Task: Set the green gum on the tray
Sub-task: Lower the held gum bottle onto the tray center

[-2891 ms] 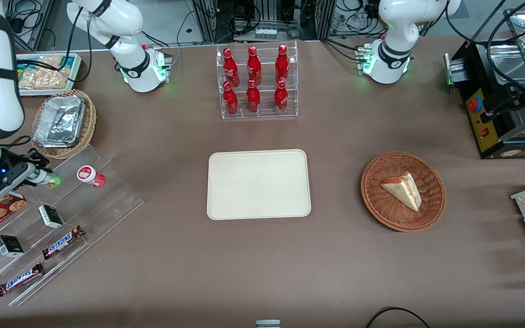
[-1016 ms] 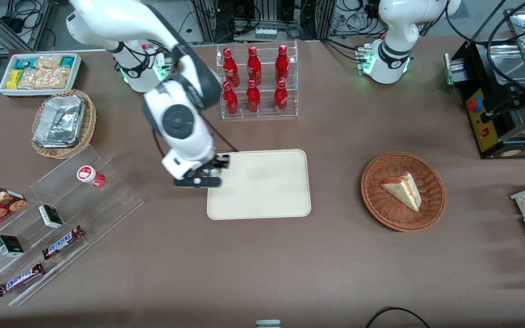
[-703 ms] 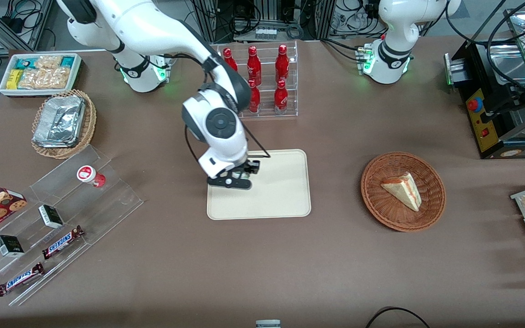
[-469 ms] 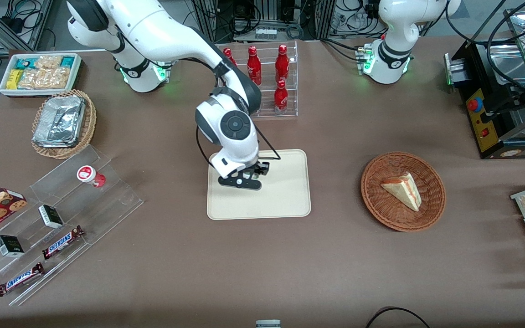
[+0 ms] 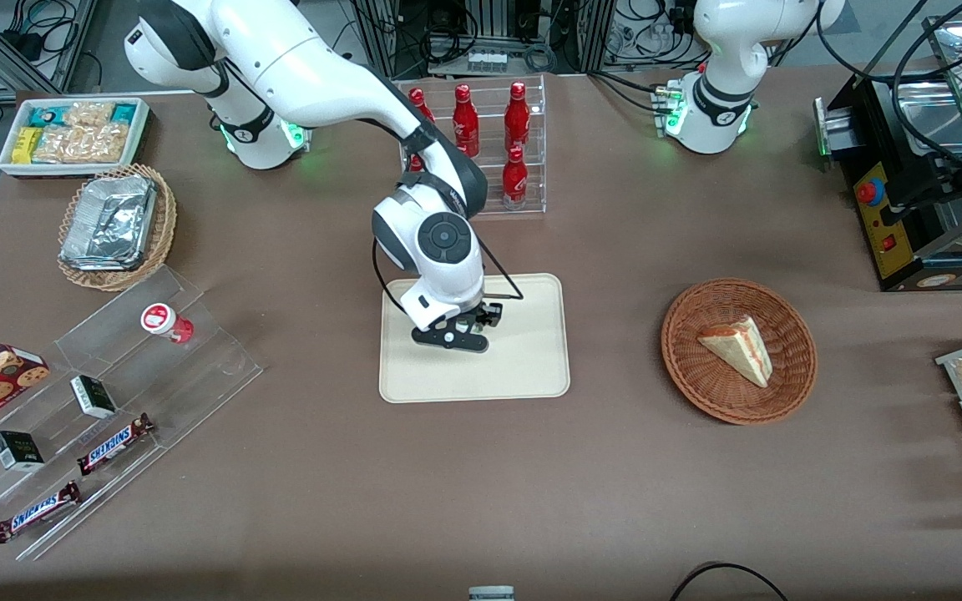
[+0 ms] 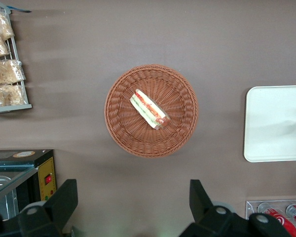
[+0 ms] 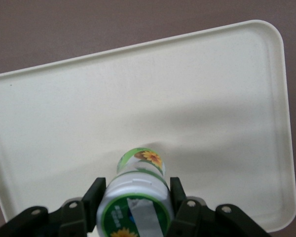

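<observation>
My right gripper [image 5: 471, 324] hangs over the middle of the cream tray [image 5: 531, 367], shut on the green gum. In the right wrist view the green gum [image 7: 136, 195] sits upright between the two black fingers [image 7: 93, 196], white lid with a green mark toward the camera, green body pointing down at the tray [image 7: 227, 98]. In the front view the gum is mostly hidden under the hand. The tray's edge [image 6: 266, 123] shows in the left wrist view, with a small green spot on it at the frame's edge.
A red-bodied gum canister [image 5: 165, 321] stands on a clear stepped rack [image 5: 197, 367] with Snickers bars and small boxes. A clear rack of red bottles [image 5: 514, 159] stands farther from the camera than the tray. A wicker basket [image 5: 790, 334] holds a sandwich wedge.
My gripper carried the green gum from the stepped rack at the working arm's end to above the tray, moving over its middle in the last second.
</observation>
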You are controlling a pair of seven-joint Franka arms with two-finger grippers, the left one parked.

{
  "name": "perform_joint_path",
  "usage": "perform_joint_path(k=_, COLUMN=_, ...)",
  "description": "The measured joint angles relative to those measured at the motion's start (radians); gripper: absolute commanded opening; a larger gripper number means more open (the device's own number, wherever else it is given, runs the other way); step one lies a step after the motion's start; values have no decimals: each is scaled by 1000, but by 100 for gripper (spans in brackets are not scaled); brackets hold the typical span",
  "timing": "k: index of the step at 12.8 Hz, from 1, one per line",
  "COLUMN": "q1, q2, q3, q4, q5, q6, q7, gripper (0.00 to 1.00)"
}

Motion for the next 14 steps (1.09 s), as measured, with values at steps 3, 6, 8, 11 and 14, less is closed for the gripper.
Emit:
perform_joint_path(k=3, q1=5, q2=24, q3=0, q4=0, q5=0, q6=26, q7=10, gripper=0)
perform_joint_path(k=6, q1=10, q2=48, q3=0, q4=0, q5=0, q6=61, q7=12, gripper=34)
perform_joint_path(k=8, q1=12, q2=58, q3=0, q4=0, q5=0, q6=70, q7=12, gripper=100)
perform_joint_path(k=11, q1=15, q2=62, q3=0, q4=1, q5=-5, q6=79, q7=11, gripper=100)
perform_joint_path(k=14, q1=26, q2=64, q3=0, q4=1, q5=-7, q6=87, q7=11, gripper=100)
